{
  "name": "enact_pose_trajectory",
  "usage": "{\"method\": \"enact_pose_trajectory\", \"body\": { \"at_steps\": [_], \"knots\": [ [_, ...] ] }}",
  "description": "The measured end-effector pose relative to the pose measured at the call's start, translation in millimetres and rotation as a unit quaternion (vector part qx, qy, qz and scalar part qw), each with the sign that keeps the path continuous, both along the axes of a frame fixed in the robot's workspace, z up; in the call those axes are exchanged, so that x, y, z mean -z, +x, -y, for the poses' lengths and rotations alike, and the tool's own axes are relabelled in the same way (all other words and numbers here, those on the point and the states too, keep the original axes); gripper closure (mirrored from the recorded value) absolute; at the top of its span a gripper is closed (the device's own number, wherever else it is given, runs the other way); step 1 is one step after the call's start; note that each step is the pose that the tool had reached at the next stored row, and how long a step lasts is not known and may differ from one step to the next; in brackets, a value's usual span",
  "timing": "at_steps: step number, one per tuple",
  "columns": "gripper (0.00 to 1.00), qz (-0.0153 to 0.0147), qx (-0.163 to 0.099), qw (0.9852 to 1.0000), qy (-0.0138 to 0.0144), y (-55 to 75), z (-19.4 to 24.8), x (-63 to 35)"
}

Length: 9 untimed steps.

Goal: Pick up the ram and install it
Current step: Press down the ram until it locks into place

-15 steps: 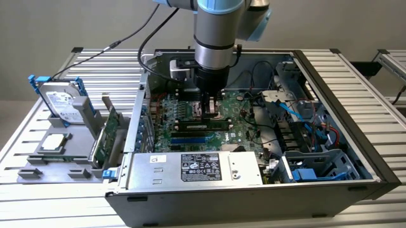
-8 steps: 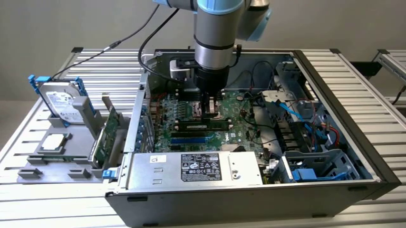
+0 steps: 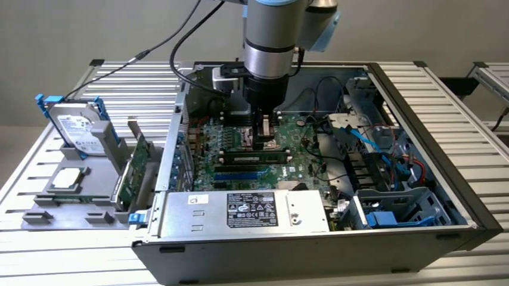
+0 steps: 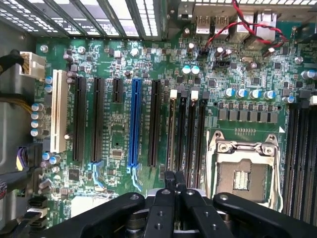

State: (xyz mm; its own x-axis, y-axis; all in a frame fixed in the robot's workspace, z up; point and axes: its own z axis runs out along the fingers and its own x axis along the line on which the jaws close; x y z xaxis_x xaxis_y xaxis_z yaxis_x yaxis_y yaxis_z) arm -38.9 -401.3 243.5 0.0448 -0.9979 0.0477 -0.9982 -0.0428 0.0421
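The claw (image 3: 266, 143) is shut, its black fingers (image 4: 168, 198) pressed together with nothing seen between them. It hangs tip-down from the arm inside the open computer case (image 3: 445, 149), low over the green motherboard (image 3: 230, 149).

In the exterior view the ram (image 3: 254, 158) lies just at six o'clock from the claw's tip. It is a dark stick running crosswise in the board's memory slots, and whether the tip touches it cannot be told. The wrist view shows the fingertips over the end of the black memory slots (image 4: 190, 134), with the metal-framed processor socket (image 4: 242, 171) just beside them and a blue slot (image 4: 133, 124) further off.

Further out at six o'clock in the exterior view sits the grey power supply (image 3: 247, 211) with its label. At about eight o'clock, outside the case, a green expansion card (image 3: 139, 164) stands on edge. At nine o'clock a hard drive (image 3: 80, 128) stands in a holder on the slatted table (image 3: 119, 77).
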Motion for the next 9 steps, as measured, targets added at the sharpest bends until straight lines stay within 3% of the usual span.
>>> {"method": "enact_pose_trajectory", "body": {
  "at_steps": [9],
  "knots": [
    [0.89, 0.0, 0.0, 1.0, -0.0002, 0.0, 0.0, 5.8]
  ]
}}
